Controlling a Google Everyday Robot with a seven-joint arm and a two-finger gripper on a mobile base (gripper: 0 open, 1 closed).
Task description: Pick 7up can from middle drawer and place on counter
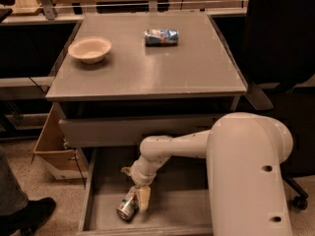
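Landmark: counter (147, 70).

Middle drawer (177, 208) is pulled out below the counter's front edge, floor exposed. 7up can (127, 206) lies on its side on the drawer floor, below and forward of the counter's front-left part, one shiny end toward the camera, green label just showing. Not on the counter yet.

Gripper (140, 200) is down inside the drawer, below the counter's front edge, touching or just beside the can's right side. It stands fully open and does not have hold of the can yet. Arm (177, 146) reaches in from the right, passing just in front of the upper drawer front (123, 130) that sits directly under the counter.

On the counter: bowl (90, 49) at the back left, blue-and-white can (161, 37) lying at the back centre.

Judgement: grasp step, early in the task.

Risks from here:
- Can is round and lying down. An off-centre squeeze would likely roll it or squirt it away along the drawer floor
- Thin metal wall. Too hard a squeeze would dent it; too light and it slips during the lift
- A straight-up lift would bring wrist or can against the upper drawer front or the counter's front edge. Probably needs to draw outward first
- If set down on its side on the counter it may roll toward an edge. A placement too far back could knock the bowl or the other can
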